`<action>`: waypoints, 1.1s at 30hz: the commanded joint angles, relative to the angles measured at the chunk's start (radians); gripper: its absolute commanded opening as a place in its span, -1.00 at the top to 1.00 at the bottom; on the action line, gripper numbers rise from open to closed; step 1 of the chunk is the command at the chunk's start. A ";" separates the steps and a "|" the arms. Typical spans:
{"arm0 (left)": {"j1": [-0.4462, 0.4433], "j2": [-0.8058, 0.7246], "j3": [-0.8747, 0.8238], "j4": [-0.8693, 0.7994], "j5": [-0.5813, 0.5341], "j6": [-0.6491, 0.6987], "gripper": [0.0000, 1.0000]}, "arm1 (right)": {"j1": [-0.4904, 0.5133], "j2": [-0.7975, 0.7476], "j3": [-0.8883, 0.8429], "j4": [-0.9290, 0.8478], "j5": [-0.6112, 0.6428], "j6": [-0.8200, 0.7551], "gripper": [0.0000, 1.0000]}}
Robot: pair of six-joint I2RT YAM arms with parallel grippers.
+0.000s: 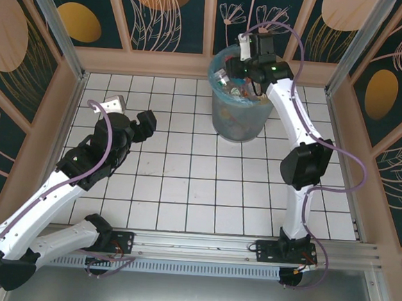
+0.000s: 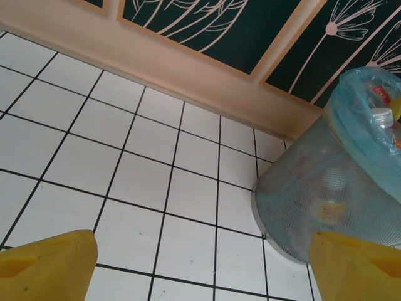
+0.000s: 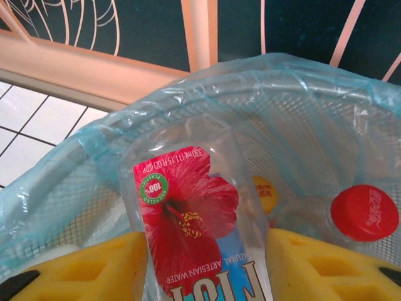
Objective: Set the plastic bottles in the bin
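Left gripper (image 1: pixel 146 124) hovers wide open and empty above the white tiles (image 1: pixel 177 190), left of the bin (image 1: pixel 239 122). Right gripper (image 3: pixel 203 269) sits over the bin's mouth, clamped on a hibiscus-label water bottle (image 3: pixel 188 213), beside a red-capped bottle (image 3: pixel 364 213) lying inside. A clean drop likely needs the jaws opened fully with the bottle inside the rim, then a straight lift.
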State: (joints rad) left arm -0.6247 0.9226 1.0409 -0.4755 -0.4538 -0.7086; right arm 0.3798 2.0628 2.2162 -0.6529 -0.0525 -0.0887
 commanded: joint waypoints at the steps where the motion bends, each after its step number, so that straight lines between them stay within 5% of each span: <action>1: 0.001 -0.018 -0.009 -0.007 -0.017 0.003 -0.75 | 0.007 -0.015 -0.057 -0.047 -0.024 0.022 -0.02; 18: 0.000 -0.043 -0.012 0.032 -0.051 -0.026 -0.76 | 0.007 -0.151 0.090 -0.064 -0.009 0.035 -0.22; 29: 0.001 -0.053 -0.049 0.046 -0.056 -0.066 -0.77 | -0.014 -0.590 -0.627 0.242 -0.002 0.066 0.06; 33: 0.000 -0.048 -0.044 0.048 -0.053 -0.067 -0.77 | -0.040 -0.608 -0.715 0.255 -0.051 0.087 0.11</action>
State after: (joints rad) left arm -0.6247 0.8749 1.0004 -0.4526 -0.4984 -0.7612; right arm 0.3565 1.4464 1.5459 -0.4744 -0.0727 -0.0330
